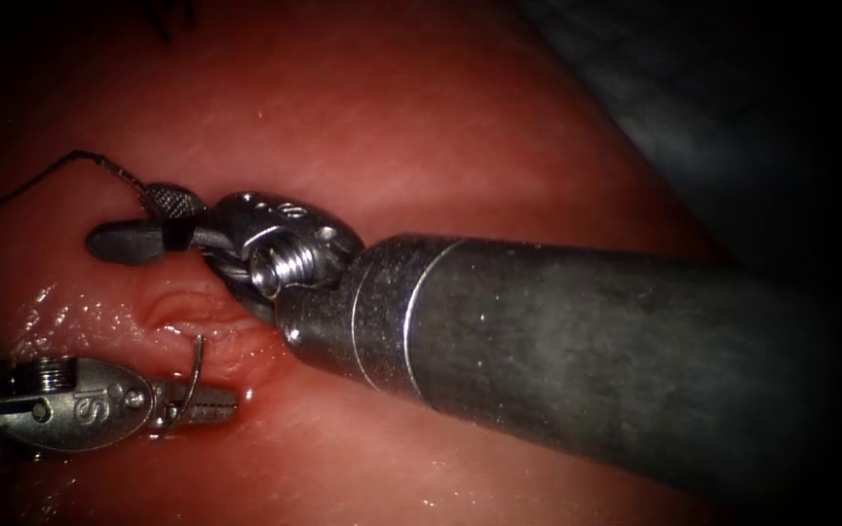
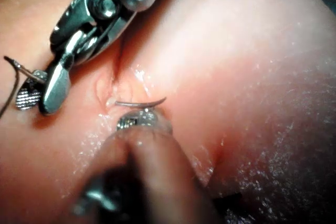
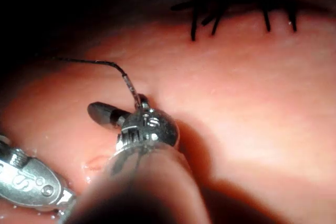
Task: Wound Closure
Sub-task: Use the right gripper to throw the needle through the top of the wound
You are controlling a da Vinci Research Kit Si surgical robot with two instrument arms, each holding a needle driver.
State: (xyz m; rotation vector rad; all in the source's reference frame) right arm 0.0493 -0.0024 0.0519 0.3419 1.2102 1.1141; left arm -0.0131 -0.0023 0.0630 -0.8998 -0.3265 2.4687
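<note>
My left steel needle driver [image 1: 209, 404] is clenched on the thin curved steel needle [image 1: 191, 375], gripping it near one end; the rest arcs up from my jaws, running into the wet pink fold of the cut [image 1: 202, 317] in the glistening red-pink tissue [image 1: 421, 127]. My right steel needle driver [image 1: 153, 224] stands parted, its jaws around the needle's tail, where the dark thread [image 1: 46, 175] joins.

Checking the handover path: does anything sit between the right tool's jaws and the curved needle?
Nothing visible does. The left tool grips the thin curved steel needle at the cut in the pink tissue; the right tool is open around the needle's tail, the needle running through the tissue between.
</note>
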